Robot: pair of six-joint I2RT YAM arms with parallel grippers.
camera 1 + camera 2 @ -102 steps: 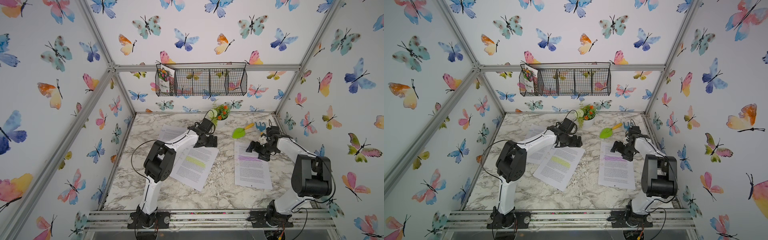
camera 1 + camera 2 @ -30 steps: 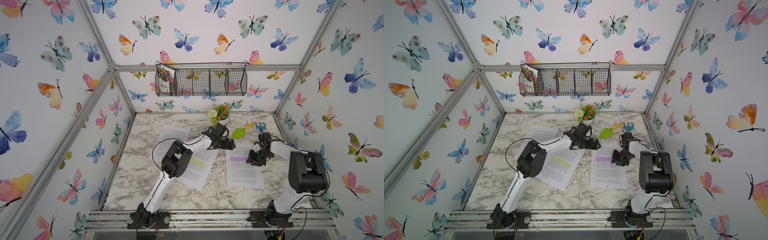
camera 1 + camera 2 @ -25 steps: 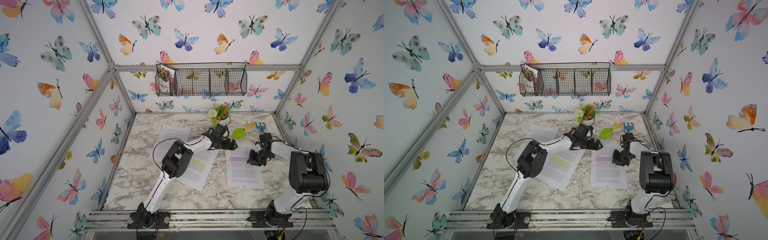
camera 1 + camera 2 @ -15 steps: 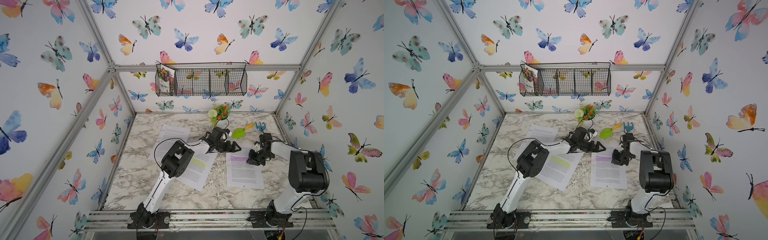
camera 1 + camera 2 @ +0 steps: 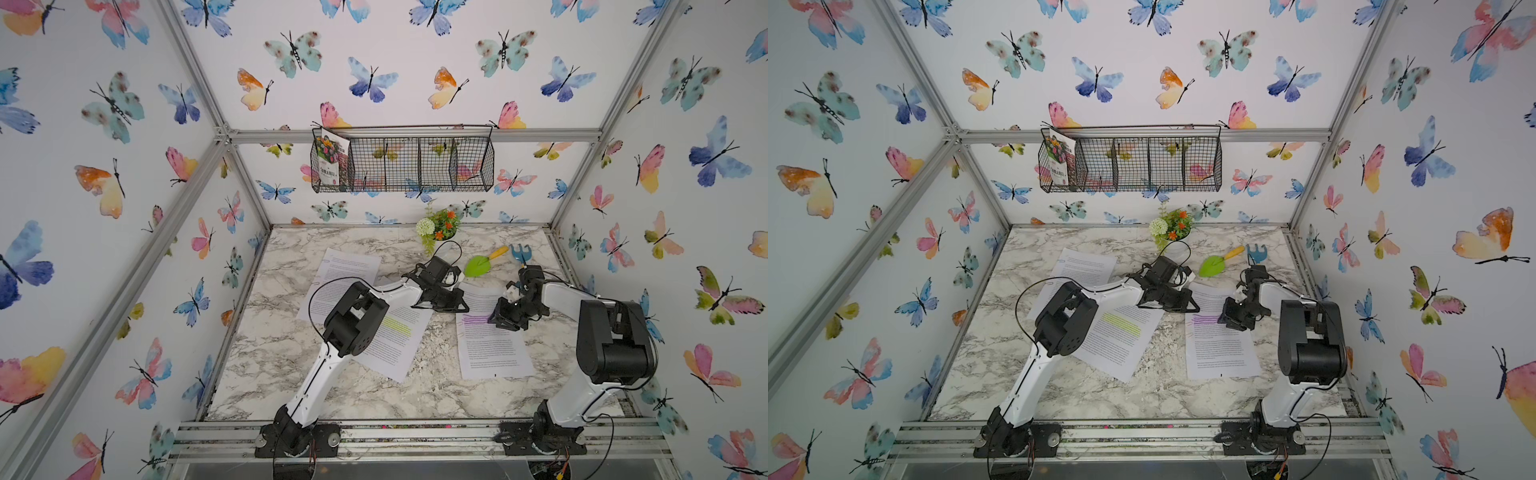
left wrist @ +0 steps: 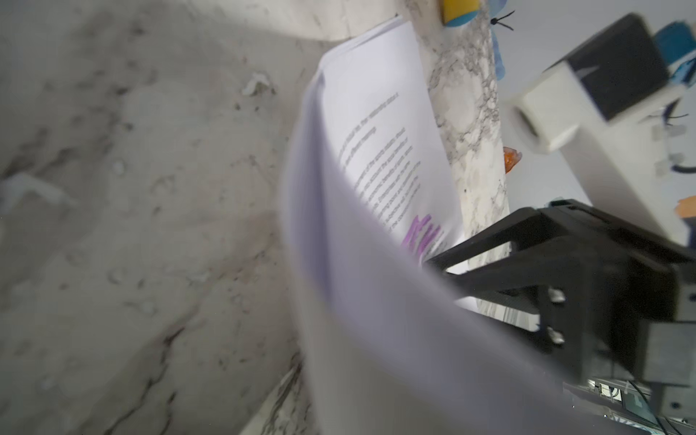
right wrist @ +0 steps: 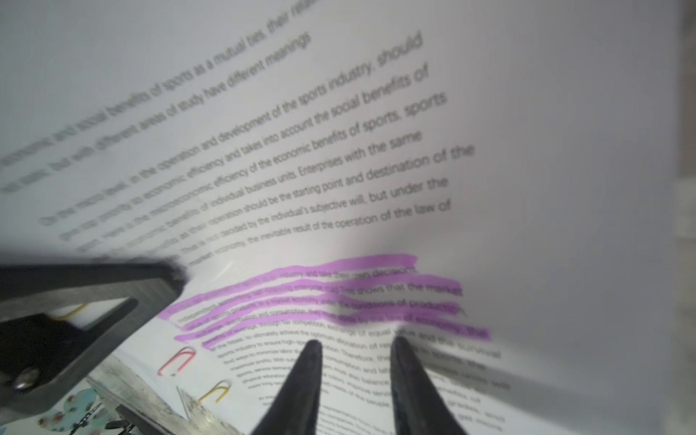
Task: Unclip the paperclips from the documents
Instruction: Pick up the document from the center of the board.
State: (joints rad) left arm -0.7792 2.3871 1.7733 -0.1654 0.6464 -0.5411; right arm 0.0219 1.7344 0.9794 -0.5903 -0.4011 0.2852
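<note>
The purple-highlighted document [image 7: 376, 169] reads "economic benefits of sports" and "starting point and destination".

The purple-highlighted document [image 6: 376, 150] is blurred in the left wrist view — the fingers [image 6: 508, 237] of the left gripper [image 6: 437, 265] are partly hidden behind it.

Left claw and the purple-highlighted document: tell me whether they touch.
Touching. In the left wrist view the left claw is shut on the edge of the purple-highlighted document, which curls upward.

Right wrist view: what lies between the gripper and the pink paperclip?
Only printed page of the document separates right gripper from pink paperclip, per the right wrist view.
</note>
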